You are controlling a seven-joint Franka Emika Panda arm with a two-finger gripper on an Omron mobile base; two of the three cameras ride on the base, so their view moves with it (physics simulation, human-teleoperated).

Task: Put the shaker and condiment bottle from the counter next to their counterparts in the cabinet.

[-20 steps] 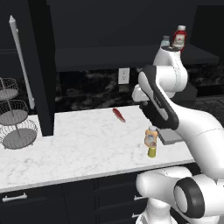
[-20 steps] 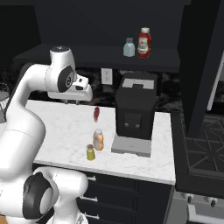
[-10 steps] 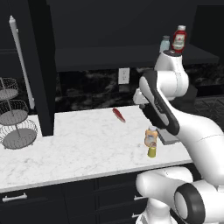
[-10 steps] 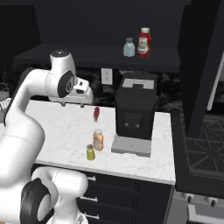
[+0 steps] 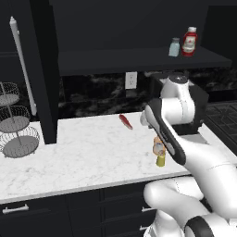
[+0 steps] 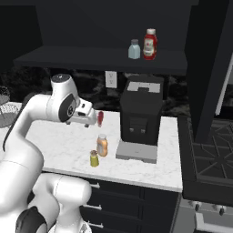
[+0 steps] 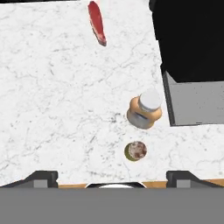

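Hovering gripper [image 7: 112, 177] spread wide above shaker [image 7: 136, 151], condiment bottle [image 7: 145, 109] just beyond on counter [image 7: 52, 96]

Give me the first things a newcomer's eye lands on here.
The white arm arcs high over the marble counter. Below it, near the counter's front edge, the orange bottle and the stubby yellow shaker stand close together, next to the black coffee machine. Up on the dark cabinet shelf sit a red bottle and a pale blue shaker, and a red pepper lies further back on the counter.
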